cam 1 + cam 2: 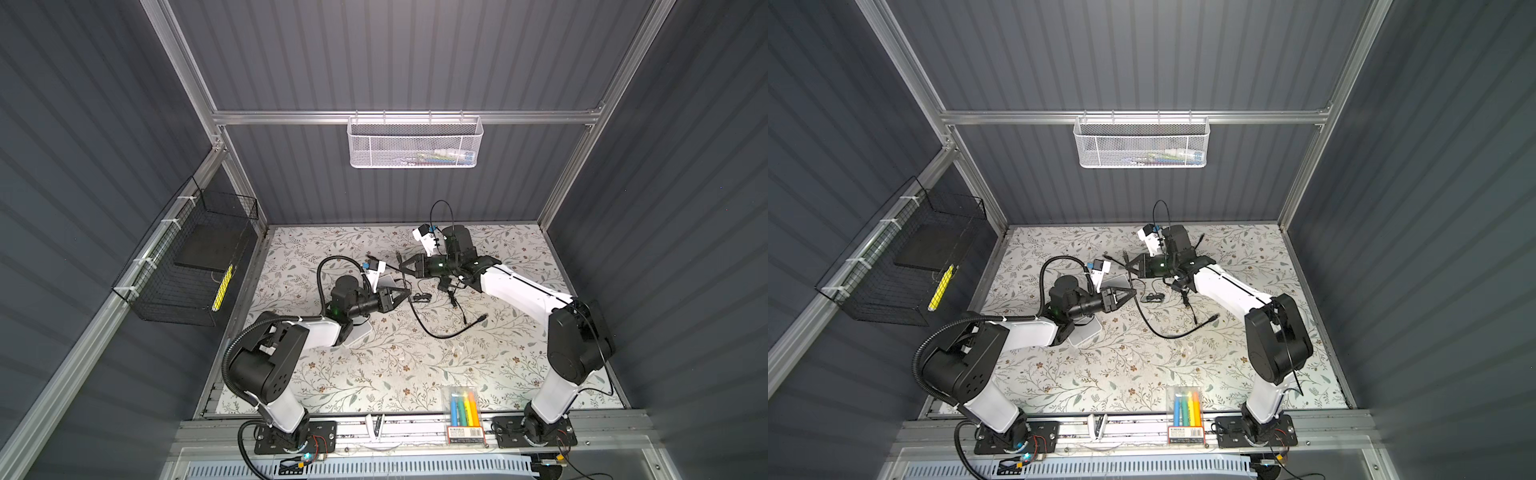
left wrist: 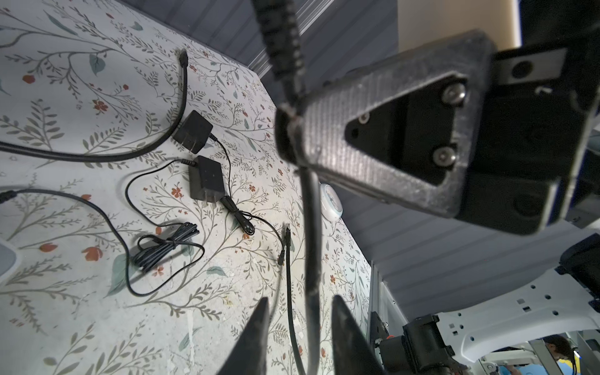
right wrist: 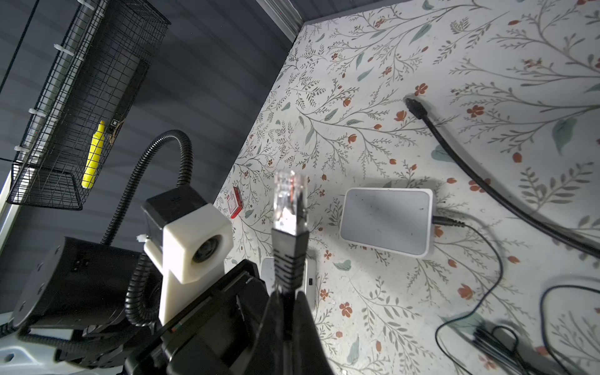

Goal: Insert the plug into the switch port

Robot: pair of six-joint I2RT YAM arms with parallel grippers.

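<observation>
The right end effector (image 3: 287,297) is clamped on the ribbed boot of the black cable (image 2: 311,259), so the clear plug (image 3: 289,201) sticks out past its fingertips, held in the air above the table (image 3: 487,48). The left end effector (image 2: 301,298) straddles the same cable further along with its jaws apart and a gap on either side, so it grips nothing. The white switch (image 3: 386,220) lies flat on the table beyond the plug, with a thin power cord plugged into one side; its ports do not show (I cannot tell which edge carries them). The step in hand looks like closing the left end effector on the cable. To do it well, I would have the left end effector take up the slack so the cable's weight does not twist the plug. Then turn the plug until its latch suits the port, bring it in level and straight, and brace the switch, which will likely slide when pushed.
</observation>
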